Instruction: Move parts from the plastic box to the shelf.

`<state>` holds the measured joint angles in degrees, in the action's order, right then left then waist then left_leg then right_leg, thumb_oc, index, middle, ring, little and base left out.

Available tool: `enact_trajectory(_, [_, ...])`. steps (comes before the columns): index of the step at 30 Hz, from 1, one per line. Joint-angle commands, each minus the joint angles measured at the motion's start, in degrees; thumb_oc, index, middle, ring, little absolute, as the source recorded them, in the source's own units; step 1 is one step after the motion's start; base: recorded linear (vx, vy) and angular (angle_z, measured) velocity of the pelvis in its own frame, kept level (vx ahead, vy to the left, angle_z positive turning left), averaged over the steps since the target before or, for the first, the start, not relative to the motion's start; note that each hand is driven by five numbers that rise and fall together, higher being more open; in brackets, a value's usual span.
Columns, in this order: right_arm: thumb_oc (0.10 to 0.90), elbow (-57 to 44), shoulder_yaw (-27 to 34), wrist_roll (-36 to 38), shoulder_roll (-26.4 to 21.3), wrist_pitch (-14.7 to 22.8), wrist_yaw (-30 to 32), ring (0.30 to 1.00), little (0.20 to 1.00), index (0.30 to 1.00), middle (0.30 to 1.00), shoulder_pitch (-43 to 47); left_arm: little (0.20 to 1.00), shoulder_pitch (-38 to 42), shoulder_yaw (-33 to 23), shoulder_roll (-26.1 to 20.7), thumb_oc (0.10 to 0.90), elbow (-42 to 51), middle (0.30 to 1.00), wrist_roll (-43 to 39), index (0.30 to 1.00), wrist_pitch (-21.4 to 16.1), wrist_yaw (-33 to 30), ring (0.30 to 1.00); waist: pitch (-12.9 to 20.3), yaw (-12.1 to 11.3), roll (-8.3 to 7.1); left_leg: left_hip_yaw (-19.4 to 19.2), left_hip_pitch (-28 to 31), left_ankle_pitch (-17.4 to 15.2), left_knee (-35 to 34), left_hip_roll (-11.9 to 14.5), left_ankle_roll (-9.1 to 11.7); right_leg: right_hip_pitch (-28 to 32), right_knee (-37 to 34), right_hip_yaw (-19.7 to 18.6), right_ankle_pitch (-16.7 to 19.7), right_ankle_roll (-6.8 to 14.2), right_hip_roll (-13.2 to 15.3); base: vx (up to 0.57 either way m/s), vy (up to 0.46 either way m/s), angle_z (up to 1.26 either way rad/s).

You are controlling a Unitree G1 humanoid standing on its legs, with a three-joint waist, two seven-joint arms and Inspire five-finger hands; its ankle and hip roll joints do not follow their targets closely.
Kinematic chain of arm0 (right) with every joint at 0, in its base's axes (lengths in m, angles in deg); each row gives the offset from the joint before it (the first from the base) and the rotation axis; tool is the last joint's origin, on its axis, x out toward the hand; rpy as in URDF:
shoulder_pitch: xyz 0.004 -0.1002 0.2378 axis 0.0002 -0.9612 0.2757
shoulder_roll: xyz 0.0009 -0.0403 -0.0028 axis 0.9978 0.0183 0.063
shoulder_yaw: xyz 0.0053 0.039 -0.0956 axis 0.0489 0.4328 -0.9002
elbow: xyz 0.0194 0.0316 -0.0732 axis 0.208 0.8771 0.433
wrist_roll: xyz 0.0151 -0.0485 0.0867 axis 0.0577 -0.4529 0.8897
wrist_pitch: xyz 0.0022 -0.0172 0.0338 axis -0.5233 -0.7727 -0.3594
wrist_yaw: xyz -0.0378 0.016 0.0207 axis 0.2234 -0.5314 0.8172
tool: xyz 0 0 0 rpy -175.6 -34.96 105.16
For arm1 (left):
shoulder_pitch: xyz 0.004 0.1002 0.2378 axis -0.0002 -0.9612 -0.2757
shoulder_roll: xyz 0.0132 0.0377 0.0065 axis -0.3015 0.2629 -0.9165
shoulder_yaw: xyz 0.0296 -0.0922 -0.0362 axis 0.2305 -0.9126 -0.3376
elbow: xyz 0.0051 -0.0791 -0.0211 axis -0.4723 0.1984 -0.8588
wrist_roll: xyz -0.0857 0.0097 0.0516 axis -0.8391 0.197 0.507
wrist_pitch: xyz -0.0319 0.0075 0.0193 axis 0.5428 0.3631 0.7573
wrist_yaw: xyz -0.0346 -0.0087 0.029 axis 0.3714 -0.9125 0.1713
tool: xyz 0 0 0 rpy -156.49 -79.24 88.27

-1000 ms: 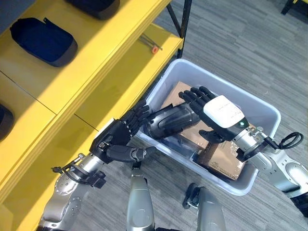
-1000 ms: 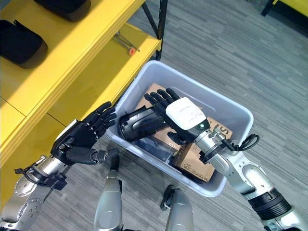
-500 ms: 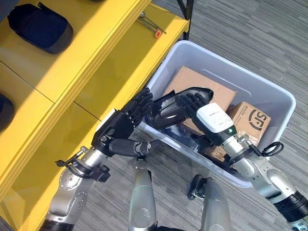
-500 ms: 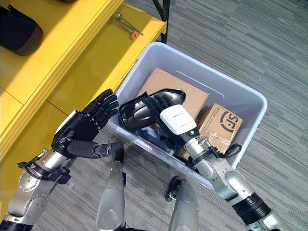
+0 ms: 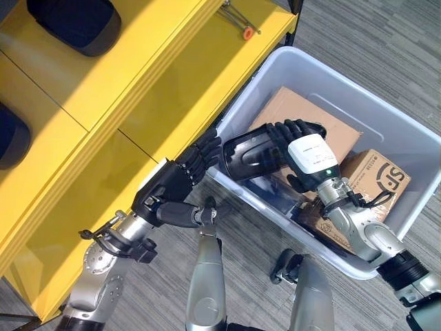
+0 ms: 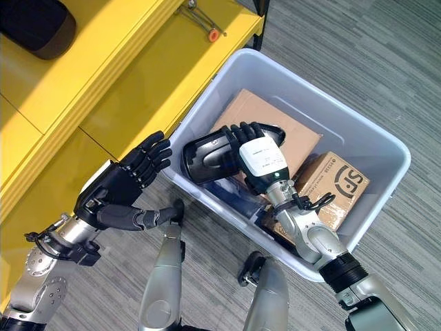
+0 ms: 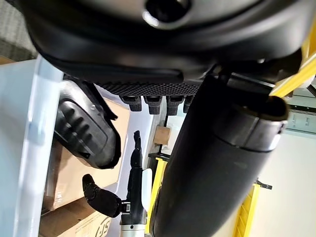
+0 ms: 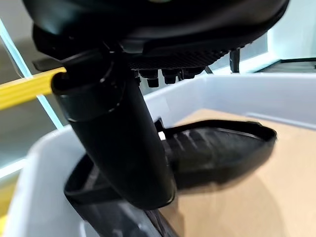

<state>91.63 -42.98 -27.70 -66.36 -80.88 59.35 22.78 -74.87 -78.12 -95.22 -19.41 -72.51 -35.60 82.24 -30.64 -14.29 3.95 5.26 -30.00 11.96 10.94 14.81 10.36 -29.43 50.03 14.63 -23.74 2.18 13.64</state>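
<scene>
**By the box's near-left wall: black part under the open right hand**

Inside the plastic box, by its near-left wall, a black moulded part lies on the box's contents under the right hand, whose fingers and thumb are still open above it. The part is a hollow, ribbed shell, lying tilted, its open end towards the shelf.

Just beside that end, outside the box wall, the left hand hangs with its fingers straight and spread, the tips close to the part; whether they touch it cannot be told. It holds nothing.

Inside the box lie a flat cardboard box under the black part and a smaller printed carton by the right wrist.

Left of the box stands the yellow shelf. Two dark parts rest on its upper level, and a small tool with an orange tip lies on the lower level.
</scene>
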Motion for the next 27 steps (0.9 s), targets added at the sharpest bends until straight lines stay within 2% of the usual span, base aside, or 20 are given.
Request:
enact_trajectory(1, [0.900, -1.11, 1.19, -2.37, 1.70, 0.49, 5.06, 1.000, 1.000, 1.000, 1.000, 6.32, 1.000, 2.24, -0.04, -0.83, 0.900, 5.33, 1.000, -2.10, 1.000, -6.47, 2.12, 1.000, 0.84, 0.37, 1.43, -2.79, -0.65, 3.19, -6.29, -5.22, -4.01, 3.99, 2.02, 2.45, -2.12, -3.05, -4.98, -0.01, -0.022, 0.03])
enact_trajectory(3, [0.900, 0.33, 0.34, -2.85, 1.33, -0.18, 4.25, 1.000, 1.000, 1.000, 1.000, 6.82, 1.000, 2.57, -0.06, -0.51, 0.900, 5.39, 1.000, -5.08, 1.000, -6.47, 3.47, 1.000, 0.84, 0.10, 1.43, -2.78, -1.52, 3.36, -6.17, -5.28, -4.08, 3.31, 2.32, 2.62, -2.23, -3.08, -4.95, -0.01, -0.005, 0.02])
enact_trajectory(6, [0.900, 1.57, 0.15, -2.08, 1.37, -1.40, 4.18, 1.000, 1.000, 1.000, 1.000, 6.89, 1.000, 2.68, -0.12, -0.27, 0.900, 5.92, 1.000, -4.04, 1.000, -5.87, 3.71, 1.000, 0.84, -0.20, 1.22, -2.49, -2.29, 3.44, -5.81, -5.39, -4.17, 2.72, 2.67, 2.79, -2.19, -3.18, -4.93, 0.00, -0.027, 0.03])
enact_trajectory(10, [0.900, 3.13, -0.16, -1.74, 1.40, -1.09, 5.10, 1.000, 1.000, 1.000, 1.000, 7.17, 1.000, 2.66, 0.16, -0.67, 0.900, 5.70, 1.000, -2.97, 1.000, -5.18, 3.98, 1.000, 0.84, -0.46, 0.89, -2.44, -3.31, 3.62, -5.73, -5.36, -4.26, 1.80, 3.07, 3.10, -2.08, -3.28, -5.16, -0.01, -0.045, 0.04])
enact_trajectory(17, [0.900, 3.28, -0.93, -1.87, 1.09, -2.37, 3.91, 1.000, 1.000, 1.000, 1.000, 7.80, 1.000, 3.01, 1.47, -1.83, 0.900, 5.78, 1.000, -2.49, 1.000, -2.62, 7.53, 1.000, 0.84, -0.38, 1.16, -2.94, -5.60, 3.88, -5.51, -5.16, -4.43, -0.77, 4.42, 2.93, -2.31, -3.07, -5.15, -0.01, -0.004, 0.03])
enact_trajectory(19, [0.900, 3.50, -1.13, -1.77, 1.11, -2.82, 3.69, 1.000, 1.000, 1.000, 1.000, 8.02, 1.000, 2.92, 1.60, -2.12, 0.900, 5.99, 1.000, -1.97, 1.000, -2.69, 7.13, 1.000, 0.84, -0.42, 1.29, -2.97, -6.02, 3.98, -5.40, -5.16, -4.42, -1.26, 4.73, 2.89, -2.35, -3.10, -5.10, 0.03, -0.009, -0.01])
enact_trajectory(20, [0.900, 3.99, -1.29, -1.24, 1.17, -3.03, 3.63, 1.000, 1.000, 1.000, 1.000, 7.69, 1.000, 2.53, 1.97, -2.35, 0.900, 5.95, 1.000, -2.58, 1.000, -2.70, 6.25, 1.000, 0.84, -0.03, 0.91, -2.98, -5.51, 2.92, -5.24, -5.99, -4.10, -0.77, 4.91, 2.09, -3.41, -2.65, -4.66, 0.00, 0.000, 0.00])
enact_trajectory(21, [0.900, 4.11, -1.26, -1.01, 1.25, -3.08, 3.50, 1.000, 1.000, 1.000, 1.000, 7.96, 1.000, 2.68, 1.84, -2.54, 0.900, 5.87, 1.000, -2.97, 1.000, -2.83, 6.02, 1.000, 0.84, -0.40, 1.47, -3.05, -6.54, 3.96, -5.27, -5.39, -4.48, -1.88, 5.25, 2.77, -2.61, -3.05, -4.95, 0.04, -0.016, 0.03])
enact_trajectory(23, [0.900, 5.06, -1.87, -1.08, 1.53, -2.92, 3.27, 1.000, 1.000, 1.000, 1.000, 7.83, 1.000, 2.87, 2.17, -2.55, 0.900, 5.36, 1.000, -3.24, 1.000, -3.01, 5.89, 1.000, 0.84, -0.01, 1.13, -3.11, -6.28, 2.89, -5.11, -6.07, -4.18, -1.75, 5.52, 1.94, -3.59, -2.50, -4.49, 0.02, -0.012, 0.05])
enact_trajectory(27, [0.900, 6.14, -2.81, -1.06, 1.82, -3.21, 2.97, 1.000, 1.000, 1.000, 1.000, 8.00, 1.000, 2.98, 2.27, -2.99, 0.900, 5.22, 1.000, -3.22, 1.000, -3.25, 6.31, 1.000, 0.84, 0.01, 1.20, -3.16, -7.05, 2.88, -4.77, -6.26, -4.19, -2.71, 6.52, 1.91, -4.02, -2.39, -4.09, 0.00, -0.009, 0.03])
